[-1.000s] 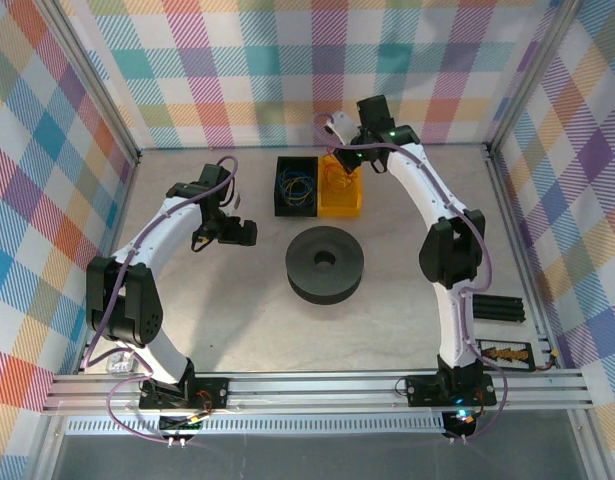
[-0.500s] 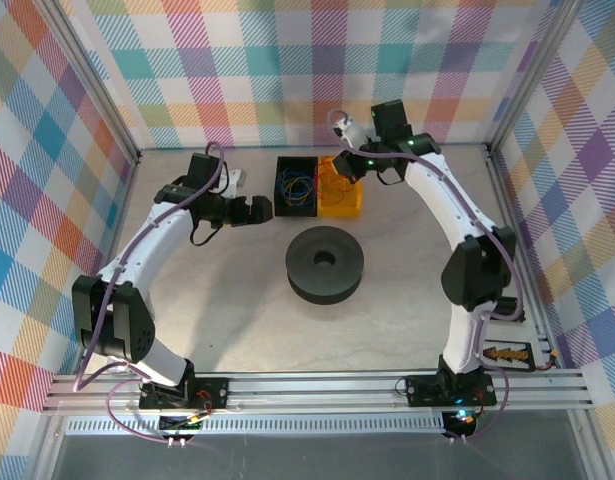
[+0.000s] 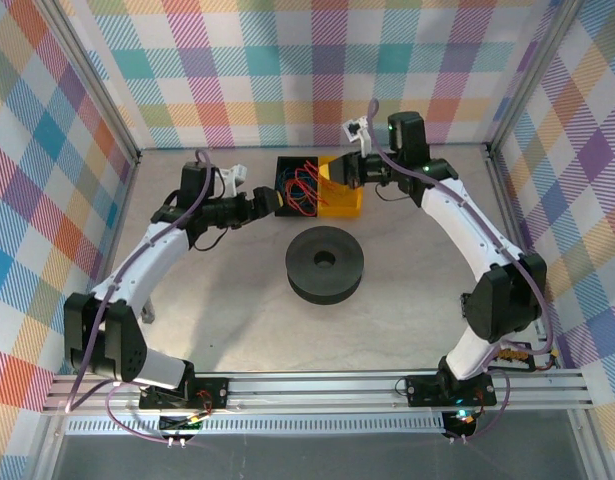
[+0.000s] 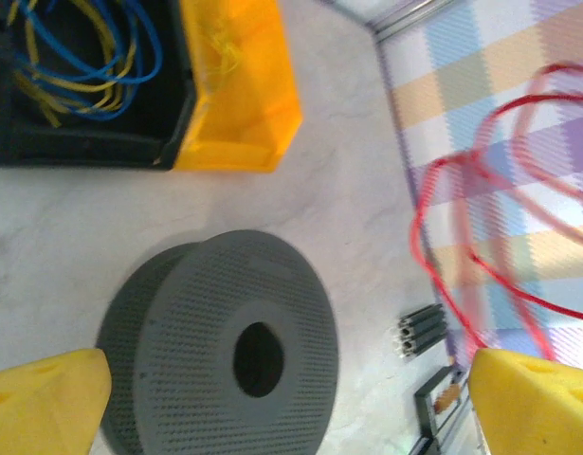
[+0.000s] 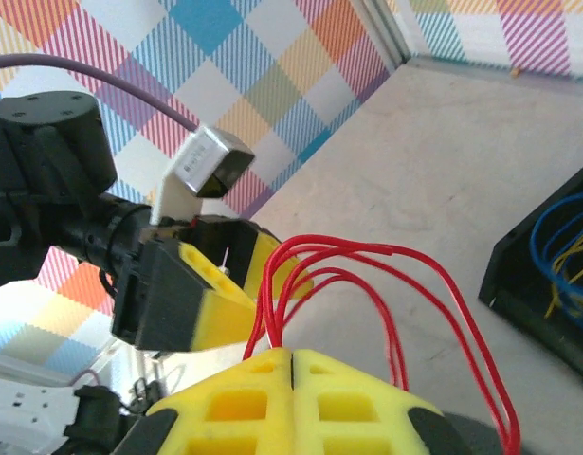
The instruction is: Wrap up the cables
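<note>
My right gripper (image 3: 339, 172) (image 5: 291, 354) is shut on a bundle of red cable (image 5: 386, 254), held above the bins; the red loops (image 3: 305, 185) hang over the black bin (image 3: 280, 208). Facing it from the left, my left gripper (image 3: 268, 203) (image 5: 236, 282) stands open with nothing between its fingers. In the left wrist view its yellow fingertips (image 4: 46, 398) frame the dark grey spool (image 4: 225, 346), and the blurred red cable (image 4: 462, 237) hangs at the right. Blue and yellow cables (image 4: 82, 66) lie in the black bin (image 4: 73, 152).
A yellow bin (image 3: 345, 205) (image 4: 239, 90) stands beside the black one. The spool (image 3: 325, 263) lies flat mid-table in front of them. Short black bars (image 3: 495, 311) (image 4: 424, 327) lie at the right edge. Aluminium frame posts and checked walls close in the table.
The right gripper has lifted the red cable out of the yellow bin, and its loops now hang over the black bin. The left gripper has swung right, up to the black bin, still open.
</note>
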You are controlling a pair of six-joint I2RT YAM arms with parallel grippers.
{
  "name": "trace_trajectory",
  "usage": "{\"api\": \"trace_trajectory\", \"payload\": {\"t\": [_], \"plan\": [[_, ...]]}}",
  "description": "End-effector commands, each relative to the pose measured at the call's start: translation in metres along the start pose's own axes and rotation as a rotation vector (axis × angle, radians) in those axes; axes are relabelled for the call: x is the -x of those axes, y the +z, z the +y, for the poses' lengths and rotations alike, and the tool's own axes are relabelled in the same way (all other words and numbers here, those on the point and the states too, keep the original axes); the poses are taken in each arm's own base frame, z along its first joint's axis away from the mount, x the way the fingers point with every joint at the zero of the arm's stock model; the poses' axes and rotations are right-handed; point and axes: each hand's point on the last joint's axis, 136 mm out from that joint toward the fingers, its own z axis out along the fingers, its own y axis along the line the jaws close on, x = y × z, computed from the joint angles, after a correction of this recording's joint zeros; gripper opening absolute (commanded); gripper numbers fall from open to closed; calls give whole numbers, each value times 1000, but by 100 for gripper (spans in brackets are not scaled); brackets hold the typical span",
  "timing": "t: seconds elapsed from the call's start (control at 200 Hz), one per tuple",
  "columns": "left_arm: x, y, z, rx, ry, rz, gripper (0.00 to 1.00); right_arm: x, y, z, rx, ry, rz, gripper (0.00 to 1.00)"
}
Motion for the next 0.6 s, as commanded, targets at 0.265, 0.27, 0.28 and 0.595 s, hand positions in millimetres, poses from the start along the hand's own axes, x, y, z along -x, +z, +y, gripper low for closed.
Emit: {"api": "trace_trajectory", "payload": {"t": [0.265,0.27,0.28,0.595], "plan": [[-8,-3,-20,-197,66,-57,90,-2,-17,8,97,112,-115,0],[-8,-3,-20,-199,68,-58,90,-2,-17,8,98,114,-117,0],[-8,-3,-20,-201,70,-58,89,-1,-18,8,100,116,-120,0],[-2,-4,-37,-300,80,-97,75,8,-20,11,111,159,-149,0]]}}
